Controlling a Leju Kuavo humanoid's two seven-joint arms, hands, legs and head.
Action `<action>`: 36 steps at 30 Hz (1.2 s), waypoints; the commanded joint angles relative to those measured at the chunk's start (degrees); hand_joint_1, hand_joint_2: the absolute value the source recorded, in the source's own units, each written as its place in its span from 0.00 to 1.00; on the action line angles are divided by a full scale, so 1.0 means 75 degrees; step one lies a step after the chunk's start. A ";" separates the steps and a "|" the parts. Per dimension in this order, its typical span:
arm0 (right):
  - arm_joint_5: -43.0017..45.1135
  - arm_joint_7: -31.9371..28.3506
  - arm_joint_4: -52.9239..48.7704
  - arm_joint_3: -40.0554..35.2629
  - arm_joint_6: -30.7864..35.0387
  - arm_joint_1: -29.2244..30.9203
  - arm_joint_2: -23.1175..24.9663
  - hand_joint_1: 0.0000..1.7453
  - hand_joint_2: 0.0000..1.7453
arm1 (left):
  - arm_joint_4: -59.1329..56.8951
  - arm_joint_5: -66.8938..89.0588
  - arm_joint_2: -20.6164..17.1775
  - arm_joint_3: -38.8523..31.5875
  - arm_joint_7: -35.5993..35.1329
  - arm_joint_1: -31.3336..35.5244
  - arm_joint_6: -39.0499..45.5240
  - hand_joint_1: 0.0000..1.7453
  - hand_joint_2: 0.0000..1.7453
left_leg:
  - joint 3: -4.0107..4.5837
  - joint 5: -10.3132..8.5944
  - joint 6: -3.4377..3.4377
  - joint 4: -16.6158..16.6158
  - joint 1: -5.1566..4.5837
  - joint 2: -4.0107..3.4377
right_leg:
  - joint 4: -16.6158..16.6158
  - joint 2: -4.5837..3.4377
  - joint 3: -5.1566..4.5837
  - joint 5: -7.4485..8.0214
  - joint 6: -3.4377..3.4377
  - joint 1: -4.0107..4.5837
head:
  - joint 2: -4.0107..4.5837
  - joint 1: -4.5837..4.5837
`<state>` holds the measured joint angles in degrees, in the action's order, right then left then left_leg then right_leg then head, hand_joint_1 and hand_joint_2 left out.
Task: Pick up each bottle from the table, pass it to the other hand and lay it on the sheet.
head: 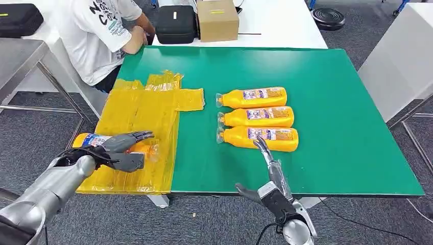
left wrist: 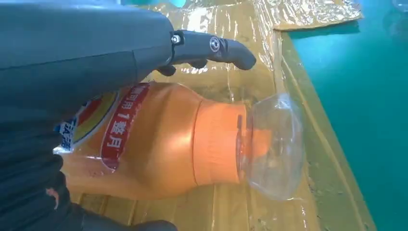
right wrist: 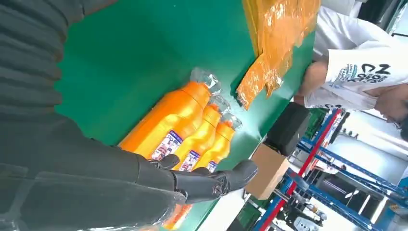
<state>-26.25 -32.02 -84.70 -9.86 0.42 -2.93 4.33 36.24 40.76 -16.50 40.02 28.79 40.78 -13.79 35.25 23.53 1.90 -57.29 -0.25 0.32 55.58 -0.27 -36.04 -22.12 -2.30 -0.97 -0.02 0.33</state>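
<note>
My left hand [head: 121, 151] is open over an orange bottle [head: 93, 139] lying on the near part of the yellow sheet [head: 138, 109]. The left wrist view shows the bottle [left wrist: 163, 139] lying sideways with its clear cap over the sheet [left wrist: 269, 53], and my left hand [left wrist: 86, 53] lies along its body. Three more orange bottles [head: 254, 97] [head: 258, 117] [head: 261, 137] lie side by side on the green table [head: 332, 92]. My right hand [head: 268, 171] hovers open at the front edge, its fingers reaching toward the nearest one. The right wrist view shows that hand [right wrist: 120, 183] and the three bottles [right wrist: 173, 115].
A person in a white shirt [head: 99, 30] sits at the table's far left corner. A black case [head: 176, 24] and a cardboard box [head: 218, 19] stand behind the table. A metal table [head: 20, 56] is at the left, a white one [head: 403, 61] at the right.
</note>
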 commanded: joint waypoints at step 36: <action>-0.2807 0.1589 0.1155 0.0352 0.0693 0.1819 -0.0830 0.00 1.00 | 0.3002 -0.5174 0.3553 -0.3217 0.0340 -0.2922 0.2605 0.00 1.00 | -0.0022 0.0025 -0.0007 -0.0006 -0.0010 0.0028 | -0.0014 0.0030 0.0034 -0.0027 0.0004 -0.0006 | 0.0000 -0.0003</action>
<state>-41.54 -25.23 -88.01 -7.41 6.01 -5.12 5.79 70.69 13.03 -10.94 26.91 31.52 19.99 -9.08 35.41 23.61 1.86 -57.30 -0.32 0.45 55.54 -0.24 -36.18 -22.18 -2.27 -1.03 -0.02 0.31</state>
